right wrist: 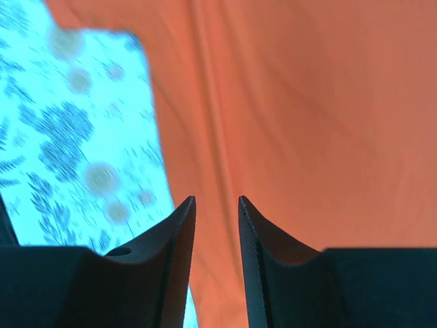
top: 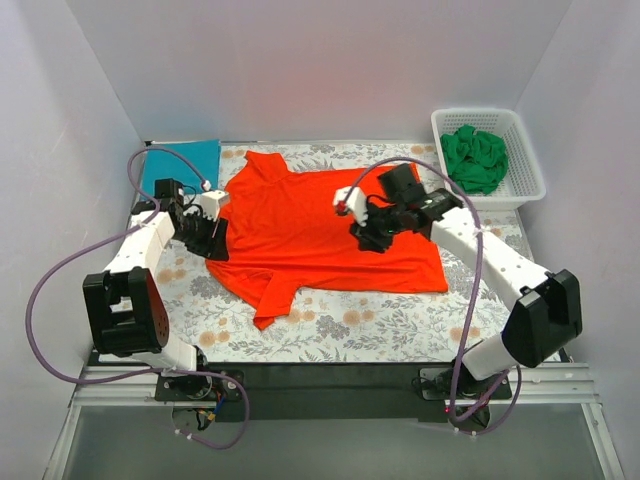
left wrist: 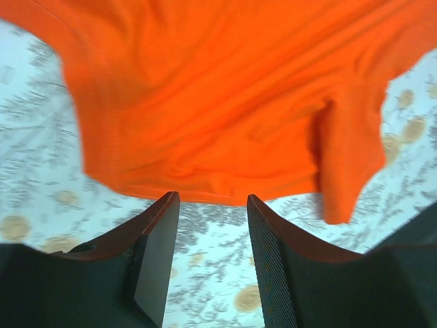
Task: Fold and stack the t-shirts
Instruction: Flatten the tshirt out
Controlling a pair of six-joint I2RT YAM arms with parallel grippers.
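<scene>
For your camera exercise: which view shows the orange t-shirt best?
Top external: the whole orange t-shirt lies spread out. Left wrist shows only an edge and a sleeve; right wrist, a close, blurred stretch.

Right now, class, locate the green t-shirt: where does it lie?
In the top view the green t-shirt lies crumpled inside the white basket at the far right, just beyond the far right corner of the spread orange t-shirt.

The bright orange-red soft t-shirt (left wrist: 218, 89) runs off the top edge in both wrist views. The grey flowery cloth (right wrist: 75, 137) looks blurry in the right wrist view. From above, the left pincer (top: 214, 243) hides its own tips. The left arm (top: 148, 242) covers the near edge of the teal blue folded t-shirt (top: 185, 160).
</scene>
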